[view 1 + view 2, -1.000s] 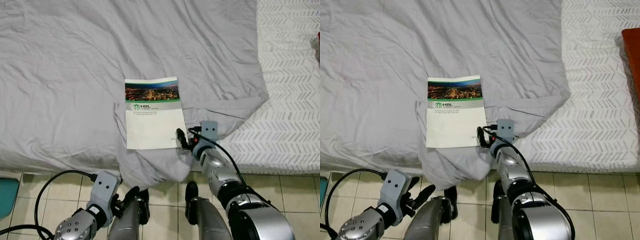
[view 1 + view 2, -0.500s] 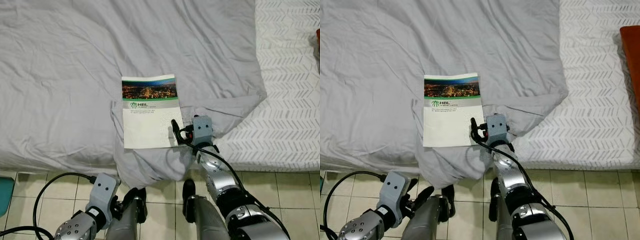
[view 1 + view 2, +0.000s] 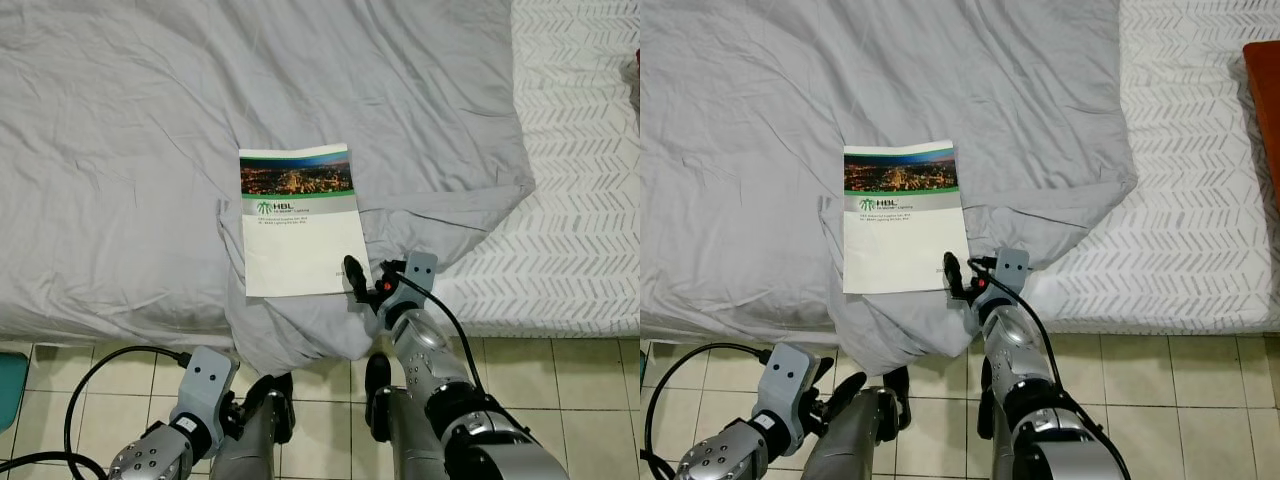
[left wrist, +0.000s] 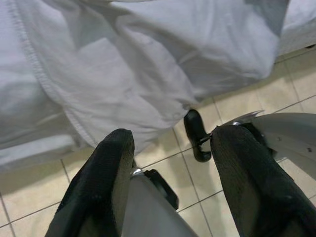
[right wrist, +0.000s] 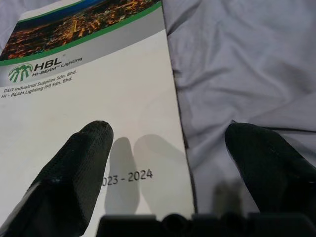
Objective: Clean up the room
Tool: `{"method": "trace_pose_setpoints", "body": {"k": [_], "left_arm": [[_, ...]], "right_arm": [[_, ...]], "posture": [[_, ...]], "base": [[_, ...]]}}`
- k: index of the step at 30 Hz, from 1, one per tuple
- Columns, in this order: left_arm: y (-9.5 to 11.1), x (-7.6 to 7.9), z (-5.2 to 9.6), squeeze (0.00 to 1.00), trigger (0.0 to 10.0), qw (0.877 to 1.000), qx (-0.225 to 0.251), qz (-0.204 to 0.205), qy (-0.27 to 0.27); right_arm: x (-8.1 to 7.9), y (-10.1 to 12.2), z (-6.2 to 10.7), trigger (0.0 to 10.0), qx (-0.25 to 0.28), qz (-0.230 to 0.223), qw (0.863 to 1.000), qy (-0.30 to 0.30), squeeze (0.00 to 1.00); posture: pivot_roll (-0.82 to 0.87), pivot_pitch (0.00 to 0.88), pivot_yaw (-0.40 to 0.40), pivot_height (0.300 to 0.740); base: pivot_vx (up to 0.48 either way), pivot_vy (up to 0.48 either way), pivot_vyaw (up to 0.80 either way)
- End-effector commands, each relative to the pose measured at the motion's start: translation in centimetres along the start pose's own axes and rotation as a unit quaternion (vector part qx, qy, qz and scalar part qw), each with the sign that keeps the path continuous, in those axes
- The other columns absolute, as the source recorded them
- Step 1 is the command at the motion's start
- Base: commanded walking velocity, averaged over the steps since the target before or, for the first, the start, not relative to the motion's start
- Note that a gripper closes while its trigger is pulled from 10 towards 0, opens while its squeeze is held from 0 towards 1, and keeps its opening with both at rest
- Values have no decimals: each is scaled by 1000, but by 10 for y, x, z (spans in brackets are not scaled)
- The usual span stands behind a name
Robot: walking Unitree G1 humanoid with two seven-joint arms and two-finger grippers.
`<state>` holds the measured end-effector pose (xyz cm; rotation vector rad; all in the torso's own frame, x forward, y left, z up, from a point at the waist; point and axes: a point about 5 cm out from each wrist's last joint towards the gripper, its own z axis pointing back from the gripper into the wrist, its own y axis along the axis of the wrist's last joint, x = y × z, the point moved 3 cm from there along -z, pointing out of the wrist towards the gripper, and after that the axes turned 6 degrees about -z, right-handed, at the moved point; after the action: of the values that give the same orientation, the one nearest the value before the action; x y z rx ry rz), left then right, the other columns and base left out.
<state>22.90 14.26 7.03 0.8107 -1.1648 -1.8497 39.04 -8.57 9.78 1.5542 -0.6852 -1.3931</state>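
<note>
Right gripper, fingers spread and holding nothing, straddled the near right edge of the HBL catalogue on the grey duvet; long axis ran directly away. Left gripper, open, hung farther off above floor tiles, probably idle.

Spread right pincer over catalogue edge

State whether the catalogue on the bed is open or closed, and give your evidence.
Closed. The catalogue lies flat on the grey sheet with its front cover up: city photo, green band and logo showing, no inside pages visible.
</note>
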Motion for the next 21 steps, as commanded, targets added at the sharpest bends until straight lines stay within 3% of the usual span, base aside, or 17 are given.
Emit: {"method": "trace_pose_setpoints", "body": {"k": [1,7,14,21], "left_arm": [[-14,11,5,0,10000,1000,-20,15,-15],[-12,22,-4,0,10000,1000,-1,18,-18],[-14,27,-4,0,10000,1000,0,15,-23],[-20,26,-3,0,10000,1000,-7,11,-21]], "right_arm": [[5,-26,9,10000,-38,-28,999,-13,0],[-1,-22,4,10000,-34,-47,998,2,0],[-14,-18,0,10000,-23,-58,998,25,0],[-28,-23,-2,10000,-30,-118,992,44,0]], "posture": [[179,692,56,740],[174,684,48,740],[160,671,36,740],[154,670,33,740]], "base": [[0,0,0],[0,0,0],[0,0,0],[0,0,0]]}}
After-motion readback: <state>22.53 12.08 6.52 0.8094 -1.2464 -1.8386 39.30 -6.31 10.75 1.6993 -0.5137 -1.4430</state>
